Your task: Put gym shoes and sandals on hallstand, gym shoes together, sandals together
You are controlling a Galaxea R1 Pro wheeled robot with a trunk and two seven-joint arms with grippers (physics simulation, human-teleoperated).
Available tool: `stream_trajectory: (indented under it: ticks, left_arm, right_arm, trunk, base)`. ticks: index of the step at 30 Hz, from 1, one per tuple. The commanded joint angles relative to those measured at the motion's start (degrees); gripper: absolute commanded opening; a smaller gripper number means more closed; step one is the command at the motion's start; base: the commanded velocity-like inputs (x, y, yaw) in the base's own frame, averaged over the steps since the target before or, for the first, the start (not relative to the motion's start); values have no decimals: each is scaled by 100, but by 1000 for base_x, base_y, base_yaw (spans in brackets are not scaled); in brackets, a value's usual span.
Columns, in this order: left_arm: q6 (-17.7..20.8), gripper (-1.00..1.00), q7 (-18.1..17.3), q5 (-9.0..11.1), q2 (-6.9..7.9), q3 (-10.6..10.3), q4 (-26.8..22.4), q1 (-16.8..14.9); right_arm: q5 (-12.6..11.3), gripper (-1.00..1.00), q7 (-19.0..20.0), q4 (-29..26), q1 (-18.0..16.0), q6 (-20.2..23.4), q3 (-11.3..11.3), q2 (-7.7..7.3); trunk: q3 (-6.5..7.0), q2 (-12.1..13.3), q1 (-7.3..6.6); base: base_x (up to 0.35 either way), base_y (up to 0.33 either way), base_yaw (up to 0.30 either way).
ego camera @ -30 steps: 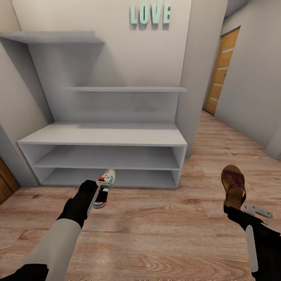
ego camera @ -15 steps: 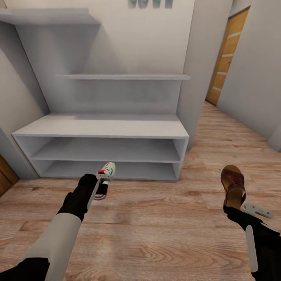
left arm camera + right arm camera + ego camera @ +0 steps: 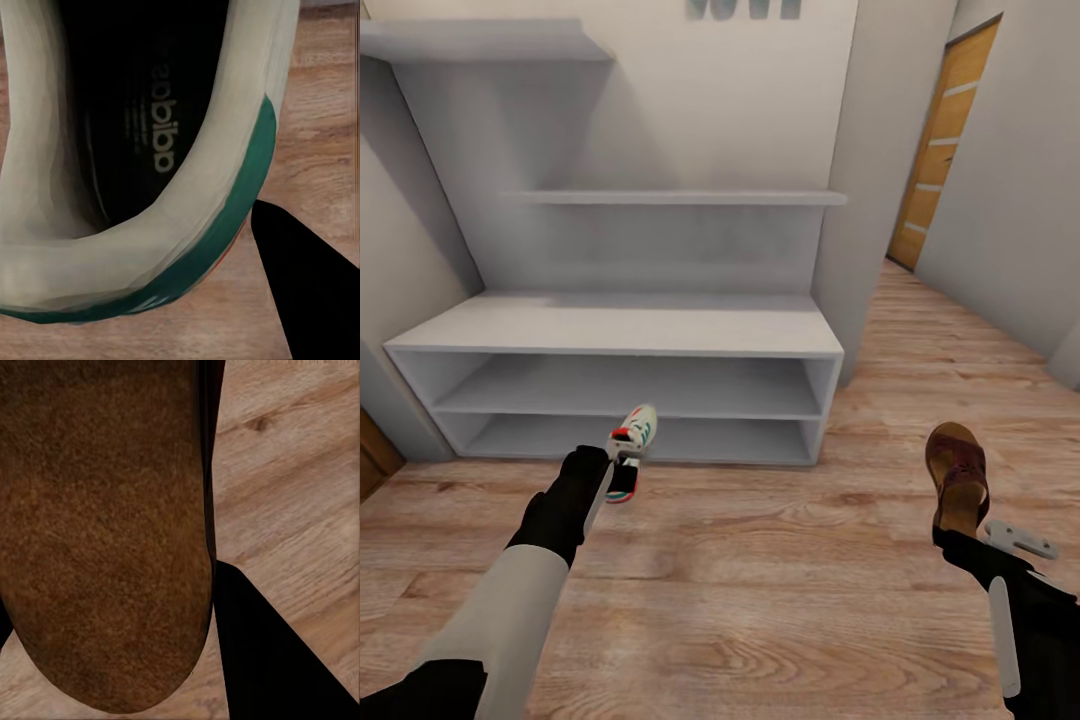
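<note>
My left gripper [image 3: 622, 460] is shut on the heel of one gym shoe [image 3: 632, 447], white with green stripes and red accents. It hangs toe-forward just above the corridor floor [image 3: 760, 580], in front of the hallstand's bottom shelf [image 3: 690, 440]. In the left wrist view the gym shoe's heel rim [image 3: 187, 247] is close up beside a black finger [image 3: 300, 292]. My right gripper [image 3: 958, 532] is shut on the heel of one brown sandal [image 3: 957, 470], held above the floor to the right of the hallstand [image 3: 620, 330]. The sandal's footbed [image 3: 105, 547] shows in the right wrist view.
The grey hallstand has a bare bench top, two open low shelves and wall shelves [image 3: 680, 197] above. A grey wall pillar [image 3: 870, 200] stands at its right end. The corridor runs on past it to a wooden door [image 3: 940, 150]. A brown door edge [image 3: 372, 455] sits at far left.
The camera moved closer to the hallstand and tilted down. My left gripper raised the gym shoe slightly toward the bottom shelf. The right arm and sandal held still.
</note>
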Motion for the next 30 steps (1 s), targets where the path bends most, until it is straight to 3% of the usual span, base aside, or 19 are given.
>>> stream_trajectory:
  ticks: [1,10,17,18,20,30]
  left_arm:
    - [-9,-100,-21,-29,-7,15,-6,-3]
    - [-158,-100,-20,-31,-10,8,-2,-3]
    - [-373,-100,-13,-34,-22,6,197,6]
    - [-1044,-100,-11,-35,-24,6,731,6]
    - [-1282,-100,-6,-37,-26,6,926,6]
    - [-1369,-100,-4,-37,-27,14,978,6]
  right_arm:
    - [-7,-100,-16,-5,-4,32,0,2]
    - [-3,-100,-16,-5,-4,36,3,3]
    - [-3,-100,-16,-5,-4,35,3,2]
    - [-2,-100,-16,-5,-4,36,3,2]
    - [-1,-100,-16,-5,-4,37,3,2]
    - [-2,-100,-16,-5,-4,37,3,3]
  trunk:
    - [-5,-2,1]
    - [-5,-2,1]
    - [-5,-2,1]
    - [-5,-2,1]
    - [-5,-2,1]
    - [-5,-2,1]
  base:
    - [236,-172,0]
    - [260,-206,0]
    - [57,-47,0]
    - [7,-6,0]
    - [3,-3,0]
    - [0,0,0]
